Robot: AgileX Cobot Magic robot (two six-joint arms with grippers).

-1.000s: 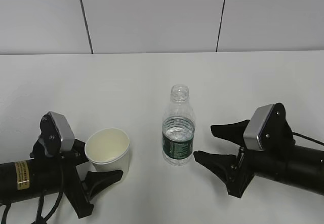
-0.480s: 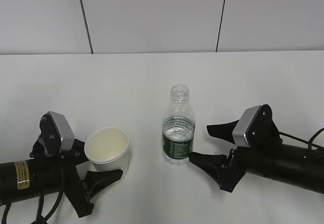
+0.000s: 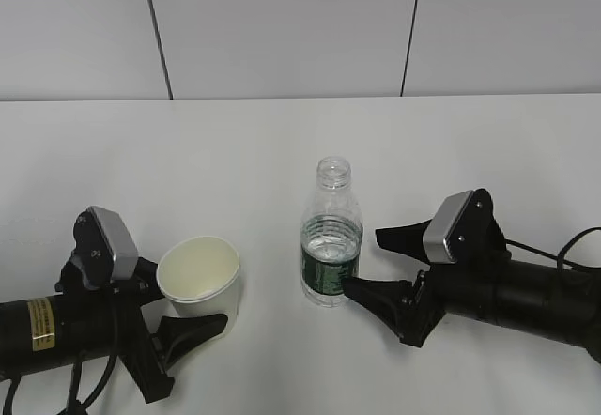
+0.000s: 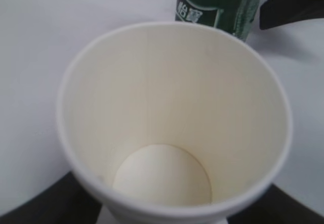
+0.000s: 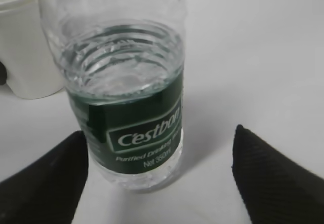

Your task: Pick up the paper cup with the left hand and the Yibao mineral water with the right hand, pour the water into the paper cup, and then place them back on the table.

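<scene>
The paper cup (image 3: 199,279) stands upright on the white table (image 3: 282,143) at the front left, and its inside (image 4: 167,112) looks dry. My left gripper (image 3: 192,298) lies low on the table, shut on the cup, with one finger on each side of its lower wall. The Yibao mineral water (image 3: 331,237) stands capless and about half full just right of the cup. My right gripper (image 3: 362,261) is open wide, its fingertips reaching the bottle's right side. In the right wrist view the bottle (image 5: 129,97) sits close to the left finger (image 5: 45,178), apart from the right one.
White wall panels with dark seams rise behind the table's far edge. In the right wrist view the cup (image 5: 25,46) shows just behind the bottle. The bottle's green label (image 4: 217,3) and a right-gripper finger (image 4: 293,3) show beyond the cup in the left wrist view.
My right gripper has slid left toward the bottle and opened wider; its fingertips now reach the bottle. The left gripper, cup and bottle have not moved.
</scene>
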